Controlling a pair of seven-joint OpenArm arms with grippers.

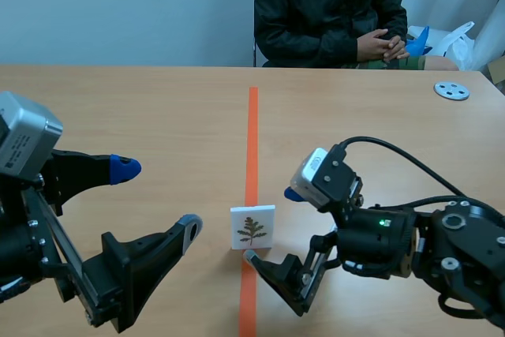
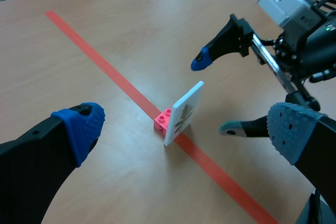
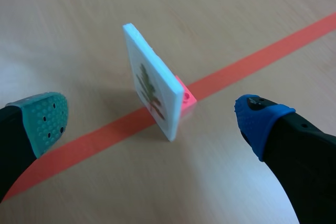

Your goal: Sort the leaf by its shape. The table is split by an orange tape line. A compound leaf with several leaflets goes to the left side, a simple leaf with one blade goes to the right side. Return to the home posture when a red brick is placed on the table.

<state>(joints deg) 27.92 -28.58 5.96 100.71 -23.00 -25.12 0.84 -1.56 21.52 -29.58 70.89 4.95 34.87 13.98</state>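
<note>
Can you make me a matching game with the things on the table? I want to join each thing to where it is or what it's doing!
Things:
1. leaf card
2. pink brick
3. grey disc
4. right gripper

Places and states:
A. lies flat at the far right of the table
B. stands upright on the orange tape line
C. sits right behind the card, touching it
D. open, pointing at the card

Right pairs: 1-B, 2-C, 3-A, 4-D
</note>
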